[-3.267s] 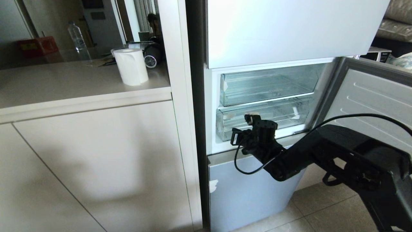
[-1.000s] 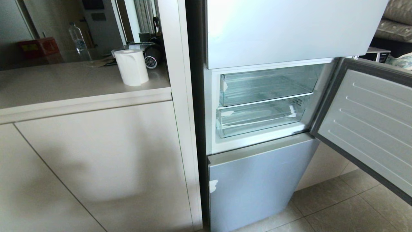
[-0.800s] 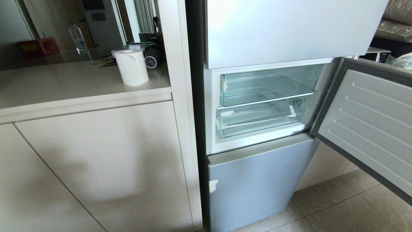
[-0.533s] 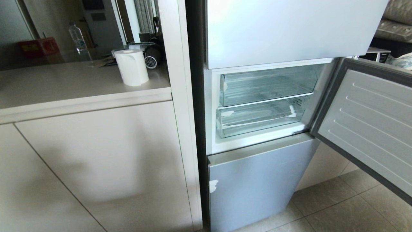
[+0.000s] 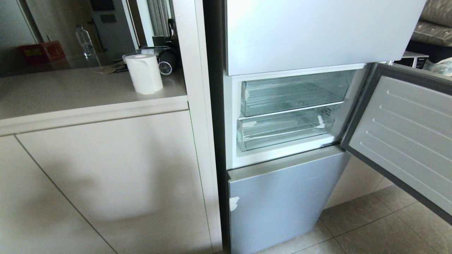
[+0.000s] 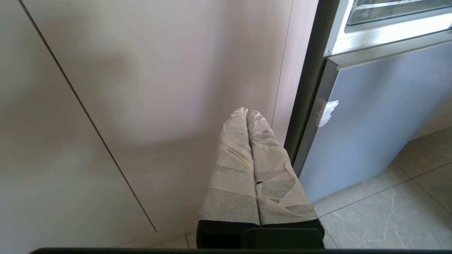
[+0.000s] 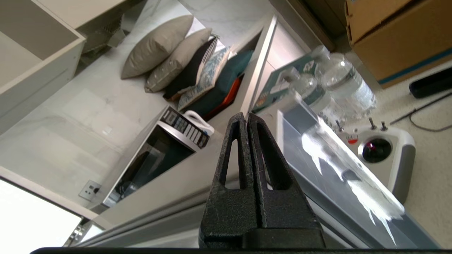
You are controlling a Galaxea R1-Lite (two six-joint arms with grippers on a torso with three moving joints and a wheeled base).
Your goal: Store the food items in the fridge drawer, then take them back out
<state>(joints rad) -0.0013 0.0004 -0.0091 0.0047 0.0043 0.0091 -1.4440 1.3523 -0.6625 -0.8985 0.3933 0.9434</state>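
Clear drawer (image 5: 282,132), pushed in under a shallower clear tray (image 5: 293,93), behind the open fridge door (image 5: 402,137); ribbed floor, thick see-through front lip, nothing visible inside.

Daylit, glare on upper fridge door (image 5: 317,31), soft cabinet (image 5: 106,169) shadow

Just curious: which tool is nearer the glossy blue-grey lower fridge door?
Left, probably. The left tool hangs beside the glossy blue-grey lower fridge door; the right tool points elsewhere, toward grey fabric pillows.
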